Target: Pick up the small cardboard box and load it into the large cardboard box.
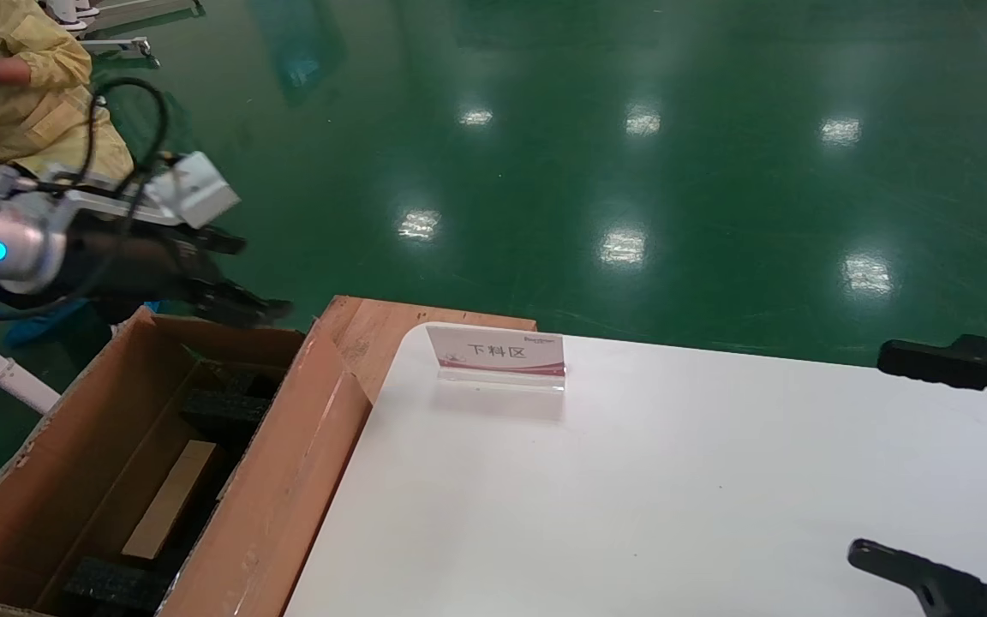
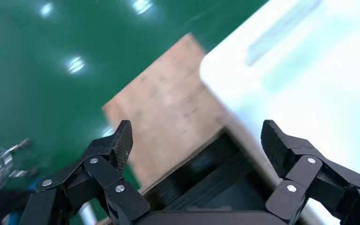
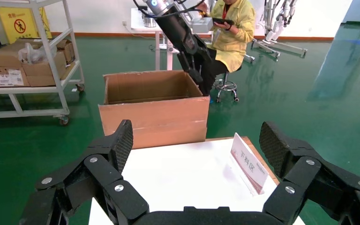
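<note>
Small box point(image 1: 170, 500) lies inside the large box point(image 1: 288, 480); left gripper point(image 1: 232, 274) above its far rim and right gripper point(image 1: 930, 463) over the desk point(image 1: 631, 480) both have fingers spread.

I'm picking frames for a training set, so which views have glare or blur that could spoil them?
Head view: ceiling lights glare off the green floor; the white table is evenly lit and the sign readable. Left wrist view: table and wooden board are smeared by blur, only the two claws are crisp. Right wrist view: sharp, mild floor sheen.
</note>
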Available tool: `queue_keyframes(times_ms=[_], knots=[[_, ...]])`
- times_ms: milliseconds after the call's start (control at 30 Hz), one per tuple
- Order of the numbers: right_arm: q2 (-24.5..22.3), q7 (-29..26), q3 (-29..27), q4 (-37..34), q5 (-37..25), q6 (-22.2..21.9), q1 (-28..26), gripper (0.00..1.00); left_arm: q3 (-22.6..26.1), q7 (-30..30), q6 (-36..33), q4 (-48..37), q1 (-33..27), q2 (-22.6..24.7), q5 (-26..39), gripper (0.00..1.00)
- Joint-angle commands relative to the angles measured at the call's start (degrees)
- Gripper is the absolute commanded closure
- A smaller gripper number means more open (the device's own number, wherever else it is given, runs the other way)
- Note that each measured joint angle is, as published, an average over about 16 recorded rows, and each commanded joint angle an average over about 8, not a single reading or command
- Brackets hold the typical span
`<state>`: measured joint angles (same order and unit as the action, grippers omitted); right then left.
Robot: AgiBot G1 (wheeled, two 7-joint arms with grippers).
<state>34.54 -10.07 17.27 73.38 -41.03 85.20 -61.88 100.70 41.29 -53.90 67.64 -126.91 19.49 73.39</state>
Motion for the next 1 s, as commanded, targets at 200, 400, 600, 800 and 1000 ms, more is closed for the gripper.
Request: queue_keyframes(times_ms=[200,400,600,800,1000], knots=[[0.06,-0.09,-0.17,0.03,-0.11,0.07,0.04,0.0,-11.83,-4.26,-4.44,0.83,9.13,2.17,-4.4,0.0],[0.12,-0.17,-0.31,0.05,-0.21,0.12,0.08,0.0,-21.98,-7.92,-8.25,1.54,16.96,4.03,-8.18,0.0],[0.17,-0.25,-0.46,0.07,-0.3,0.18,0.12,0.0,-32.26,-11.63,-12.11,2.26,24.89,5.91,-12.01,0.0],[0.23,-0.32,-0.6,0.1,-0.4,0.24,0.15,0.0,-42.41,-15.29,-15.92,2.98,32.73,7.78,-15.79,0.0],[0.28,-0.4,-0.74,0.12,-0.49,0.29,0.19,0.0,-52.5,-18.93,-19.71,3.68,40.51,9.63,-19.54,0.0]])
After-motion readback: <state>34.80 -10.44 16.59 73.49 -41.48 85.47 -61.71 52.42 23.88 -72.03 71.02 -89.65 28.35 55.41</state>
